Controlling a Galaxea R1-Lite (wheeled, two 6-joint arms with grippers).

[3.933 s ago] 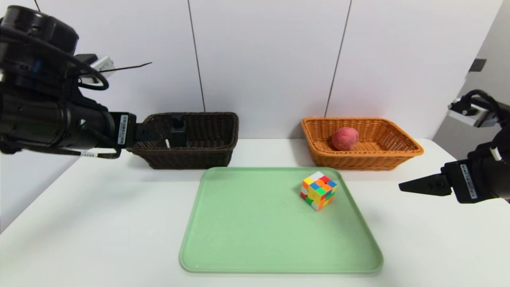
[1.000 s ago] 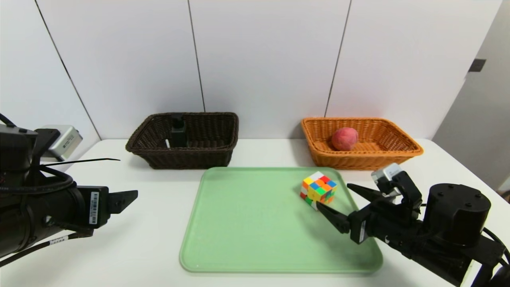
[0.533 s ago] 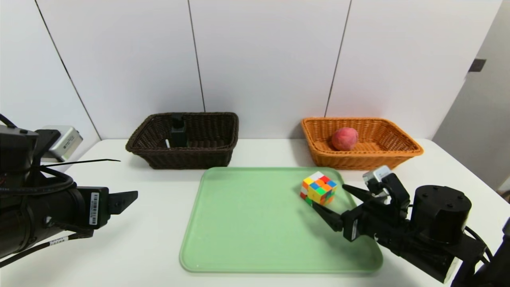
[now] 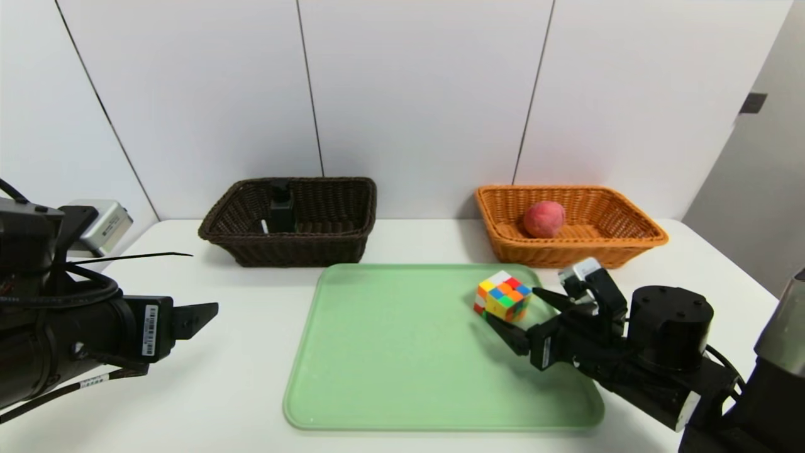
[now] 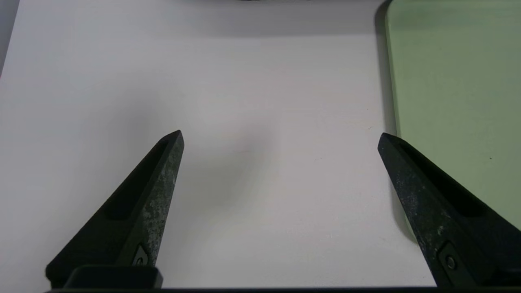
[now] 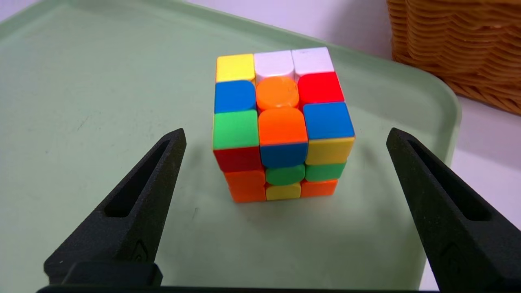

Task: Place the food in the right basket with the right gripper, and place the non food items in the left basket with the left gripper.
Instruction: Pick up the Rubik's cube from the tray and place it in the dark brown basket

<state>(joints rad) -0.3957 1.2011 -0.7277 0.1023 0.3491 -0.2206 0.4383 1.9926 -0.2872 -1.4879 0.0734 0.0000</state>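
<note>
Right gripper (image 4: 510,312) wide open, now closer to the cube (image 4: 502,300) on the tray (image 4: 402,377).

The right gripper has advanced since half a second ago, and its 2 fingers now stand on both sides of the cube without touching it; in the right wrist view the cube (image 6: 281,122) sits between the open tips. This cube is a non food item, so by the task it belongs to the left gripper (image 4: 195,318), which waits wide open and empty over the surface (image 4: 220,390) beside the tray. The food (image 4: 544,219) already lies in the right basket (image 4: 629,242). In the left basket (image 4: 327,248) the black bottle (image 4: 281,211) stands, with the pen (image 4: 265,226) beside it. I judge only the cube remains to be sorted.
</note>
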